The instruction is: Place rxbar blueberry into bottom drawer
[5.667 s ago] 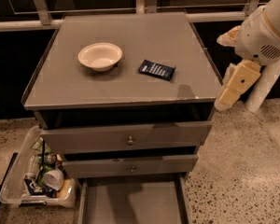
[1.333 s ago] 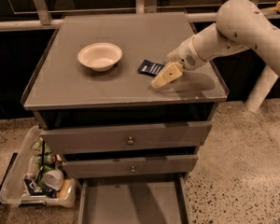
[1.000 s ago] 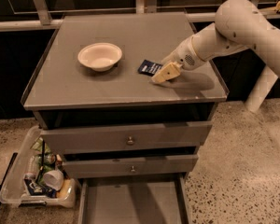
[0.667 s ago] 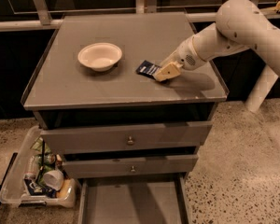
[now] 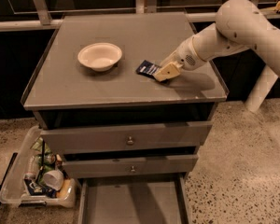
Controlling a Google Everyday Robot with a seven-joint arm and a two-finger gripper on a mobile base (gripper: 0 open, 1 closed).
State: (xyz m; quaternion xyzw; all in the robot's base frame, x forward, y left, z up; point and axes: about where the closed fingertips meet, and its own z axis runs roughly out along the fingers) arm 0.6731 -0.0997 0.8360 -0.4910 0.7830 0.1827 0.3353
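Speckled, perhaps terrazzo, floor (image 5: 238, 171).

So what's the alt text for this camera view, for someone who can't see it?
A white robot arm reaches in from the right, its gripper at the right end of a dark blue rxbar blueberry on a grey cabinet top, a white bowl to its left. Below, the bottom drawer stands open beside a clear bin of clutter.

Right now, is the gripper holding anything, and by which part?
Cannot tell. The gripper covers the end of the rxbar blueberry nearest the arm; the bar's other end looks to rest on the cabinet top. No grasp is confirmed.
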